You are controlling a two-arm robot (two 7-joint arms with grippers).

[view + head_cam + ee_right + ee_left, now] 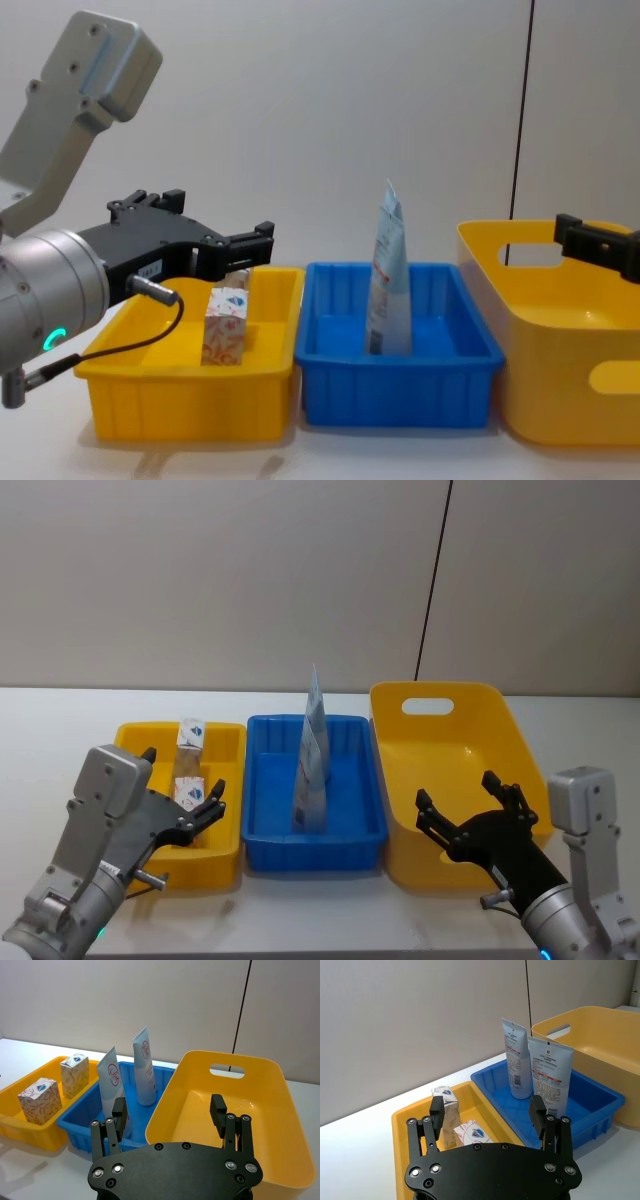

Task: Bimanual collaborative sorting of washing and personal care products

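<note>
Two white boxes with red floral print stand in the low yellow tray (pixel 225 855): one at the far end (pixel 190 732) and one nearer me (pixel 188 792). Two pale-blue squeeze tubes (pixel 313 720) (pixel 312 780) stand upright, cap down, in the blue tray (pixel 315 852). My left gripper (pixel 183 777) hovers open over the front of the yellow tray, above the nearer box (pixel 472 1132), holding nothing. My right gripper (pixel 456 790) is open and empty over the front of the large yellow bin (pixel 450 720). In the chest view the left gripper (pixel 215 215) sits just above the box (pixel 225 325).
The three containers stand side by side on a white table (pixel 330 910), touching or nearly so. The large yellow bin (pixel 280 1110) with a handle slot holds nothing. A grey wall with a dark vertical seam rises behind the table.
</note>
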